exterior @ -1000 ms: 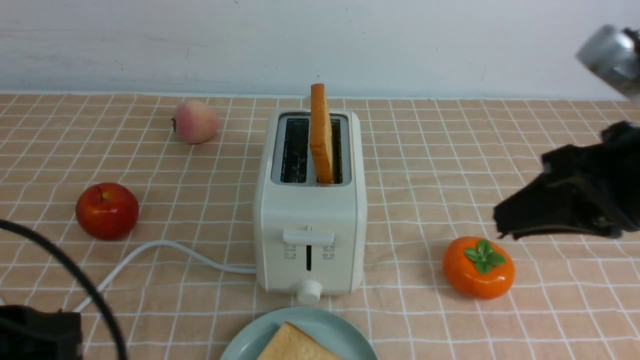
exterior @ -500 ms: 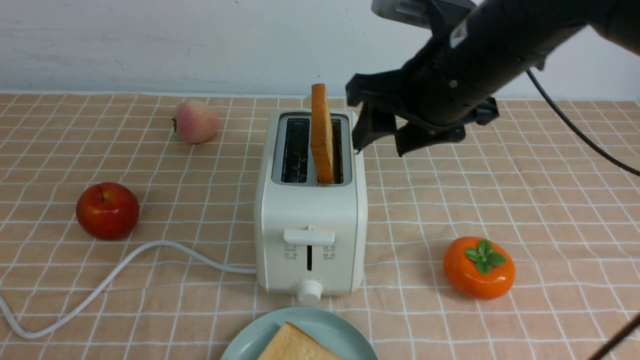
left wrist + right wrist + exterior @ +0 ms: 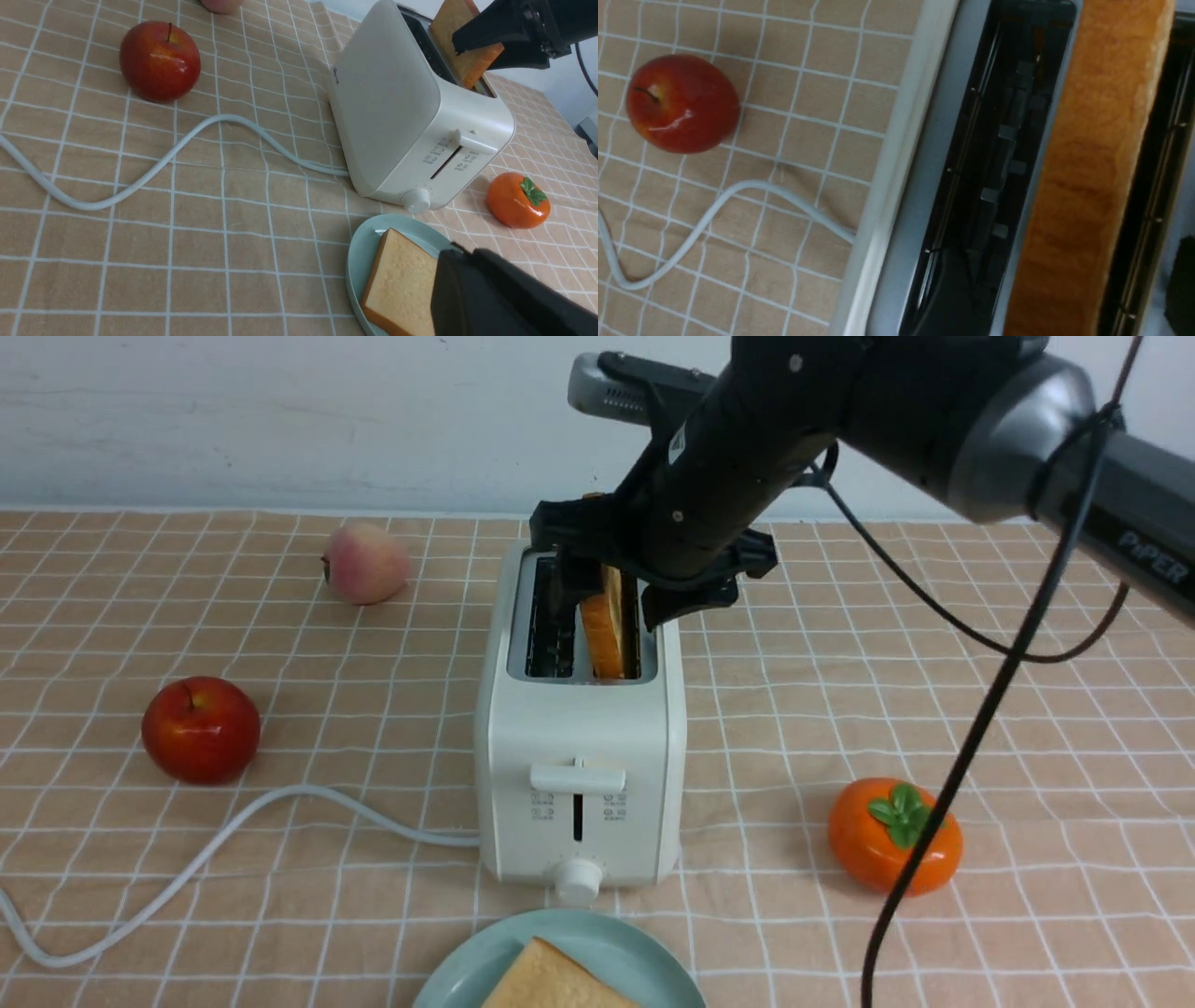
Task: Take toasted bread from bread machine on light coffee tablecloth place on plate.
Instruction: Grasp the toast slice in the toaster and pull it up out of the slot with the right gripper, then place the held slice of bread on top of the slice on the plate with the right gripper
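Your right gripper (image 3: 611, 605), just swung in from the right with jaws spread apart, is straddling the toast slice (image 3: 607, 637) standing in the right slot of the toaster (image 3: 579, 728), so you're nearing the pinch.

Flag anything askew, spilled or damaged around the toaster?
Nothing stands out. One slice stands upright in the right slot of the toaster, with the right hand open astride it; the other slice lies flat on the plate.
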### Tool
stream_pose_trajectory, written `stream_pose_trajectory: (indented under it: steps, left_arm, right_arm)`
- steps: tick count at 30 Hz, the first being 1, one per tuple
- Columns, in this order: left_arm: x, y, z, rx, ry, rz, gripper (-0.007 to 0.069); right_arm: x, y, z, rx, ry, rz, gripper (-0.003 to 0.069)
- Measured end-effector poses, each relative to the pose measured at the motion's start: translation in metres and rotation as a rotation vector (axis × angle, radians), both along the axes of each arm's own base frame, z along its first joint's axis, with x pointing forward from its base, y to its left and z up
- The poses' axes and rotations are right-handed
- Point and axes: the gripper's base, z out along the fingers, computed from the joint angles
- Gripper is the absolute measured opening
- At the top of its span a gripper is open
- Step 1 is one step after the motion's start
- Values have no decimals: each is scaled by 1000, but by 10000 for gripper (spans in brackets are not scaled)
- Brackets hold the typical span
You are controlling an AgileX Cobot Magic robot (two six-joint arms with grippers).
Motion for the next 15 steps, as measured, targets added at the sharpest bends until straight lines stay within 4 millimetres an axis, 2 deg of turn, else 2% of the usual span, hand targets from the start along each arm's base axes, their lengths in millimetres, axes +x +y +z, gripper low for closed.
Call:
stream_pose_trajectory:
  steps: [1,3,4,6,7,8,10,11,13,15]
  left_arm:
    - [0,0,0,1,2,0,-14]
    - [0,0,0,1,4,0,-14]
    - [0,0,0,0,5,-1,-14]
    - [0,0,0,0,5,-1,-14]
    - [0,0,0,0,5,-1,-14]
    - [0,0,0,0,5,-1,-14]
    - [0,0,0,1,5,-1,-14]
    - [0,0,0,1,5,0,-14]
    - [0,1,0,10,1,8,-14]
    - [1,2,-1,21,0,16,-14]
  right_arm:
    - [0,0,0,-4,-4,4,504]
    - [-2,-2,4,-15,-10,24,375]
    - [-5,-4,8,-35,-22,52,266]
    - [-14,-10,22,-71,-50,100,111]
    - [-15,-11,24,-76,-55,109,96]
    - [-28,-19,47,-79,-96,140,96]
    - [-45,-30,77,-73,-156,166,113]
    - [-47,-32,80,-70,-165,168,113]
    - [-75,-51,115,-89,-223,194,113]
    - [-92,-63,136,-97,-272,193,113]
